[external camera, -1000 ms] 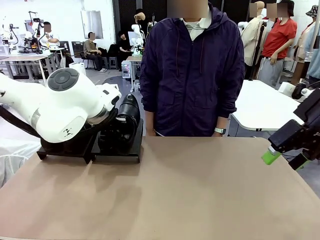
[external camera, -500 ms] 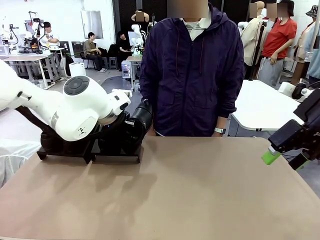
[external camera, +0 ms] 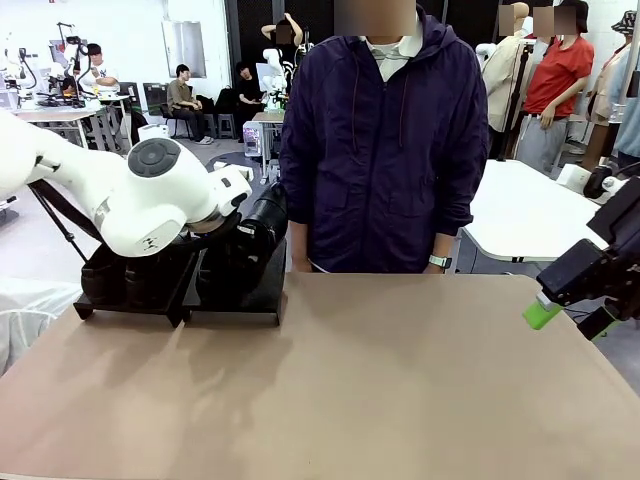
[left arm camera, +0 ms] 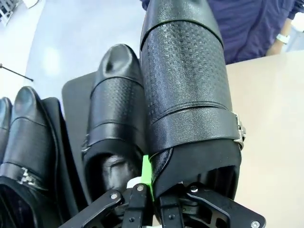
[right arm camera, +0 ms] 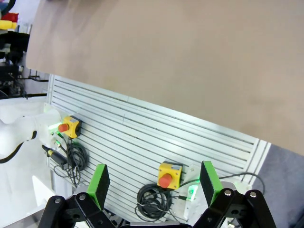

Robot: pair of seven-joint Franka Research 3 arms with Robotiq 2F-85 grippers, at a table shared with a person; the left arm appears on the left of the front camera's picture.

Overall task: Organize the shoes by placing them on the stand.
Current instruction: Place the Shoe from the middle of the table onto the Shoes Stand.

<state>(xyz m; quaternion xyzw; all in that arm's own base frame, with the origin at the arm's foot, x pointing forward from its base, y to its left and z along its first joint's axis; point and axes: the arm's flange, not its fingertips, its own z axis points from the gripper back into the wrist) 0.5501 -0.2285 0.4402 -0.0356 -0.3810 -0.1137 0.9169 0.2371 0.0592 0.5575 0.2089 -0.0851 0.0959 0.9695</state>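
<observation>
We have our left gripper [left arm camera: 145,190] clamped on the heel wall of the last shoe [left arm camera: 187,95], one pad inside the opening, so the toe points away as it lines up beside its mate [left arm camera: 114,128] on the stand [external camera: 235,300], at nine o'clock on the table [external camera: 380,380] (the right-hand slot looks free). Our right gripper [right arm camera: 154,183] hangs open at three o'clock, clear of the work.

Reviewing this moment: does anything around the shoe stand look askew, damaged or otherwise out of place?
Nothing looks damaged or spilled. The only unsettled item is the shoe clamped at its heel opening by the left gripper, held over the stand beside a shoe already placed; it is mid-placement rather than misplaced. The right gripper hangs open off the table's edge.
</observation>
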